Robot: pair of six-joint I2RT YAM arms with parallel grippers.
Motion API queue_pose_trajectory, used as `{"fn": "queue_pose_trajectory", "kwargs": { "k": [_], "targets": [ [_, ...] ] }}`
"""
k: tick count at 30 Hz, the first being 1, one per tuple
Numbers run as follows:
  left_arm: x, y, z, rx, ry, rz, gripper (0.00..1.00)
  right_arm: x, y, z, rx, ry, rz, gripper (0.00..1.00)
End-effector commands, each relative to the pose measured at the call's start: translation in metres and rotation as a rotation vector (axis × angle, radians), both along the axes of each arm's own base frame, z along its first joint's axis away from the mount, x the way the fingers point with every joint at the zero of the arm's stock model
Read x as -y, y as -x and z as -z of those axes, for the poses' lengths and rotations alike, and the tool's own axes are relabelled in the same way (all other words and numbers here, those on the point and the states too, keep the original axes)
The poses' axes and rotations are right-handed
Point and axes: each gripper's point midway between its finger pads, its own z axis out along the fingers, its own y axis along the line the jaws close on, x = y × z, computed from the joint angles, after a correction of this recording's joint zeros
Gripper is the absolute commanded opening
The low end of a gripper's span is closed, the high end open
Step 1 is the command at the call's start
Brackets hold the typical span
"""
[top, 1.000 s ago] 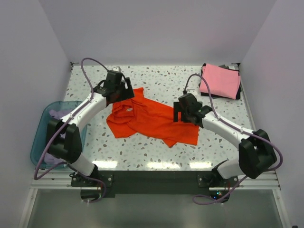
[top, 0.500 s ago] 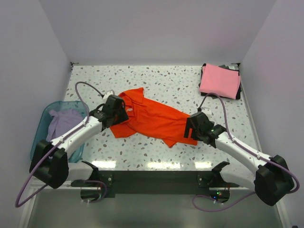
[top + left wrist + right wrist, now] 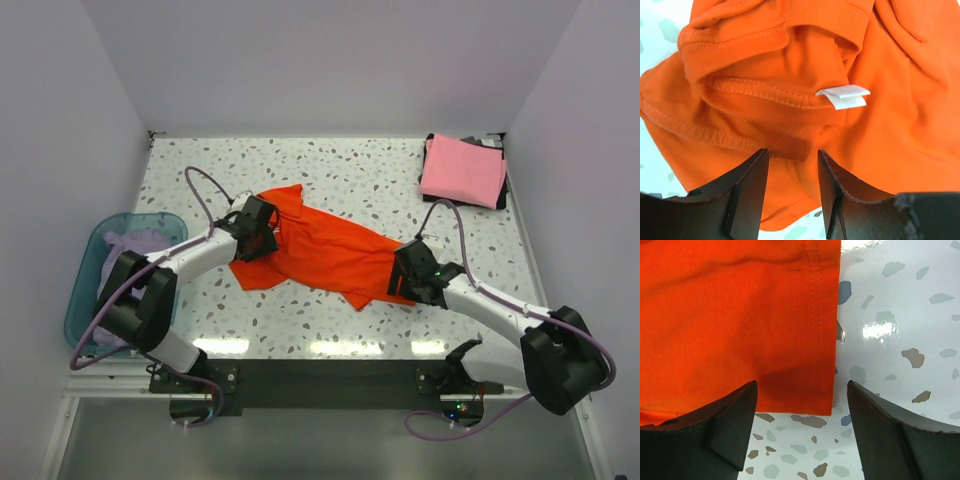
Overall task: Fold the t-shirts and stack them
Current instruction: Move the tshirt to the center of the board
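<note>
Hemmed corner of orange-red t-shirt [image 3: 730, 315] on speckled white table [image 3: 900, 315], black jaws apart, straddling the corner

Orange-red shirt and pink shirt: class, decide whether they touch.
Apart. The top view shows bare table between the orange-red shirt and the pink shirt.

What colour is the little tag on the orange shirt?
The tag is white, clearest in the left wrist view.

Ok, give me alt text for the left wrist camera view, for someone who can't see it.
A crumpled orange-red t-shirt fills the frame, its white label near the centre. The left gripper, jaws apart, sits low over the cloth; speckled table shows at left.
</note>
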Motion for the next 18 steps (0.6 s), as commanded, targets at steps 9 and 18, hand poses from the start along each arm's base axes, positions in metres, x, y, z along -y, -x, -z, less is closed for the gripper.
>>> {"fn": "queue_pose_trajectory", "kwargs": {
  "k": [9, 18],
  "targets": [
    [-0.001, -0.032, 0.003, 0.043, -0.047, -0.058, 0.45, -0.003, -0.009, 0.005, 0.018, -0.034, 0.056, 0.45],
    [-0.013, -0.036, -0.004, 0.050, -0.065, -0.100, 0.17, 0.000, -0.015, -0.013, 0.053, -0.042, 0.055, 0.06]
  ]
}}
